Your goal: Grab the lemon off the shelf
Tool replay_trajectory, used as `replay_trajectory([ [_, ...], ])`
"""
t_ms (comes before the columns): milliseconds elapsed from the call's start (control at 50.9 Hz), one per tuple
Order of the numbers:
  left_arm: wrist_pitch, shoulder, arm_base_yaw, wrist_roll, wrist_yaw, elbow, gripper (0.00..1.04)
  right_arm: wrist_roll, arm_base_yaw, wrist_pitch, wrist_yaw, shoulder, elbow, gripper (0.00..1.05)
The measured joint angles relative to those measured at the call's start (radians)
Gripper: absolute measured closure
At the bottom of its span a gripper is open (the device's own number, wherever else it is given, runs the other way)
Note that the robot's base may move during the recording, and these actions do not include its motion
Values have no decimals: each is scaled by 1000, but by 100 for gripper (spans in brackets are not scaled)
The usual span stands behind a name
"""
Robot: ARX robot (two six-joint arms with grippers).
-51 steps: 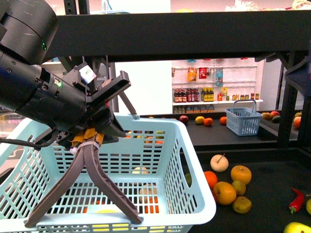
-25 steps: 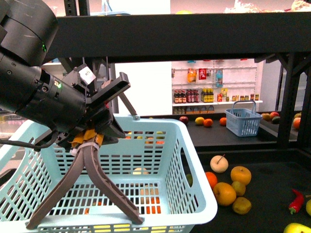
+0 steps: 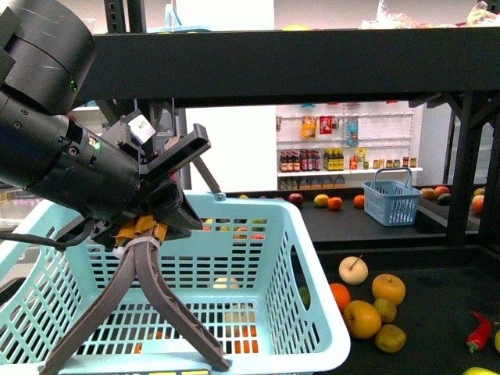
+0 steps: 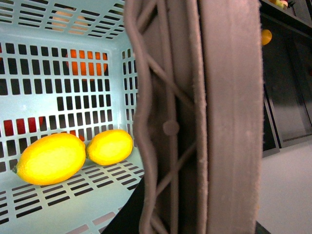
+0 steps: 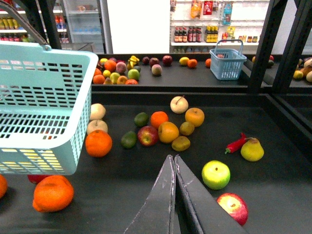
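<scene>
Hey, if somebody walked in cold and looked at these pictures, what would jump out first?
The pale blue basket fills the front view's lower left, with the left claw closed on its brown handle. In the left wrist view, two lemons lie touching on its floor. Loose fruit sits on the black shelf beside the basket.

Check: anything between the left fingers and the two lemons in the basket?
Yes, the basket's brown handle. The larger lemon and smaller lemon lie side by side on the basket floor; the left gripper is closed on the handle, which stands in its way.
</scene>
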Motion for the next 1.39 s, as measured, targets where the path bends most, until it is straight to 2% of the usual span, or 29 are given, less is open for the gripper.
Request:
replay_trajectory([
  [569,0,0,0,0,-1,0,89,-1,-2,6,-2,-47,-43,102],
  [1001,0,0,0,0,-2,0,89,-1,-2,6,-2,-47,-43,38],
  [1159,0,0,0,0,-1,0,89,-1,-2,6,-2,-47,-43,8],
  [1296,18,0,0,-8,-2,-5,89,-1,-2,6,-2,-47,-43,8],
  [1394,223,-2,2,-97,-4,-76,89,-1,-2,6,-2,-47,-43,8],
])
